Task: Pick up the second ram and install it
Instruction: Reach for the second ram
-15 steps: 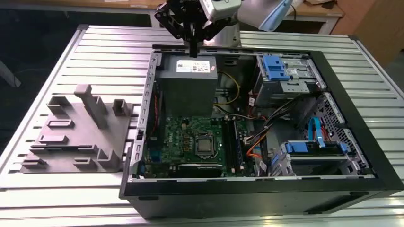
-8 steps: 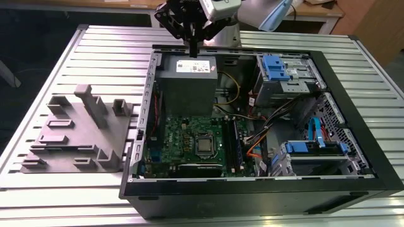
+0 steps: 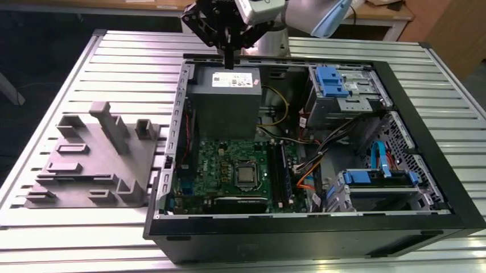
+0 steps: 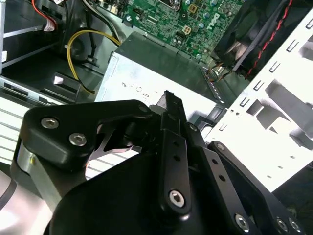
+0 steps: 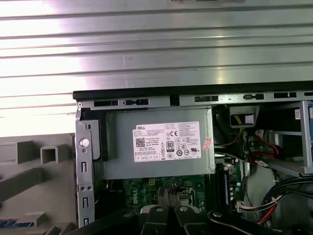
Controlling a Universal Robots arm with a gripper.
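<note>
Exterior view: gripper (image 3: pixel 227 41) hangs at 12 o'clock over the open computer case (image 3: pixel 439 170), above the far edge of the grey power supply (image 3: pixel 224 105). Fingers are closed on nothing. The closed fingers point straight down, their tips just above the power supply's top, apart from it.

This view alone gives the whole layout:
- motherboard (image 3: pixel 227 170) at 6 o'clock from the power supply
- long narrow memory slots (image 3: pixel 283 170) at about 5 o'clock from the gripper, well apart from the fingertips
- grey plastic holder (image 3: pixel 91 165) on the slatted table (image 3: pixel 114 51), at 9 o'clock from the case
- blue drive brackets (image 3: pixel 328 79) at 3 o'clock from the gripper

First wrist view: looks straight down on the power supply (image 5: pixel 161 147), showing its white label (image 5: pixel 166 143), a strip of motherboard (image 5: pixel 142 188) and the table slats (image 5: pixel 146 44) beyond the case rim.

Second wrist view: the gripper's black linkage is close up, with a looped yellow cable (image 4: pixel 78 44) and a black fan (image 4: pixel 254 34) behind it. Where the fingers meet is hard to make out here.
</note>
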